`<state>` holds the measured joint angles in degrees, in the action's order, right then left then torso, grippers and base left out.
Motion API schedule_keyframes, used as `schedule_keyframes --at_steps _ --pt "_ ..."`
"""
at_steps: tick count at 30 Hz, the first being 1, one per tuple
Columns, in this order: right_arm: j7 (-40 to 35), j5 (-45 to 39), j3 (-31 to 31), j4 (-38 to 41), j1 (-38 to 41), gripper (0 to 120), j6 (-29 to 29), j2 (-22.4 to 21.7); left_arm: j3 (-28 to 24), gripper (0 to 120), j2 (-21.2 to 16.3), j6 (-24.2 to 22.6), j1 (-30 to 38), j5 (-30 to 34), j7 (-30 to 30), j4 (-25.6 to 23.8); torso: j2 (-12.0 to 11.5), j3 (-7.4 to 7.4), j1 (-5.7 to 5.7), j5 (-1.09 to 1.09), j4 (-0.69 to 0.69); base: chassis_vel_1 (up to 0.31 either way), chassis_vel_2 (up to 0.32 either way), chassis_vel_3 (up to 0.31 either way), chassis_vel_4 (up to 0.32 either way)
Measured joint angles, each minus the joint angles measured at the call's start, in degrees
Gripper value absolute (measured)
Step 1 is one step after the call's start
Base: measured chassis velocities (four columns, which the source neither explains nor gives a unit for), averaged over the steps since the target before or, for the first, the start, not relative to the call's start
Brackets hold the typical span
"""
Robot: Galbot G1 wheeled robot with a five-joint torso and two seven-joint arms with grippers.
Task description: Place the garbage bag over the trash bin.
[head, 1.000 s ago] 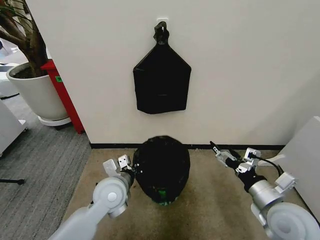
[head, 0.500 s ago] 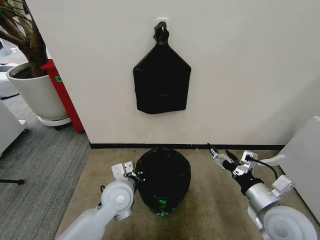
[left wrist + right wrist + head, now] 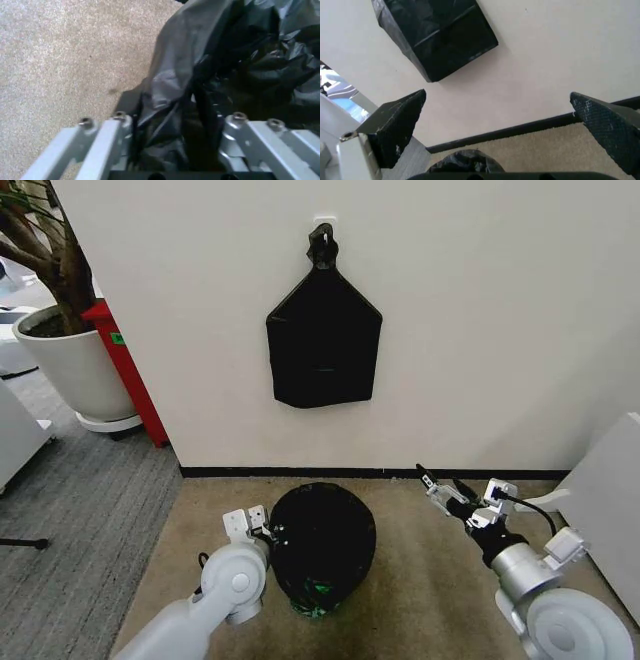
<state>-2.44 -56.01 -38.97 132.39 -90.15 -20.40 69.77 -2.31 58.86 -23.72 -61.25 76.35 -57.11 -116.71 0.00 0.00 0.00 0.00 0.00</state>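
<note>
the thin glossy black garbage bag (image 3: 322, 530) drapes the small round cream-white trash bin (image 3: 318, 605) at lower centre. the left gripper (image 3: 268, 530) is opening around a loose fold of its film; the right gripper (image 3: 441, 490), lower right, hangs spread and empty. a snagged fold could tear or tip the bin.

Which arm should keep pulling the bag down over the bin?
Left, probably. The left gripper sits at the bag with plastic between its fingers. The right gripper hangs open, apart from it, facing the wall.
</note>
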Motion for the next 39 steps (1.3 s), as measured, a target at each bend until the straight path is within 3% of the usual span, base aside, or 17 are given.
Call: schedule_keyframes --at_steps 4,15,33,39 --pt "-0.1 -0.1 0.2 0.0 0.2 100 0.0 -0.1 0.8 63 -0.6 0.0 -0.7 0.1 0.0 -1.1 0.0 0.0 0.0 0.0 0.0 0.0 0.0 0.0 0.0" --pt "-1.0 -0.3 1.5 0.1 1.4 100 -0.2 0.0 2.0 98 -2.2 -0.2 -2.2 0.1 -1.5 -4.0 0.0 0.0 0.0 0.0 0.0 0.0 0.0 0.0 0.0" --pt "-1.7 -0.2 2.0 2.0 0.3 100 -0.5 0.6 6.4 100 -2.0 1.6 -4.4 -0.4 2.7 -5.0 0.0 0.0 0.0 0.0 -0.01 0.0 0.0 0.0 0.0" --pt "-4.9 -0.5 5.6 3.9 4.3 100 -1.7 -2.5 6.5 100 -1.9 1.6 -5.5 -1.1 3.9 -5.1 0.0 0.0 0.0 -0.01 -0.01 0.0 0.0 0.0 0.0"
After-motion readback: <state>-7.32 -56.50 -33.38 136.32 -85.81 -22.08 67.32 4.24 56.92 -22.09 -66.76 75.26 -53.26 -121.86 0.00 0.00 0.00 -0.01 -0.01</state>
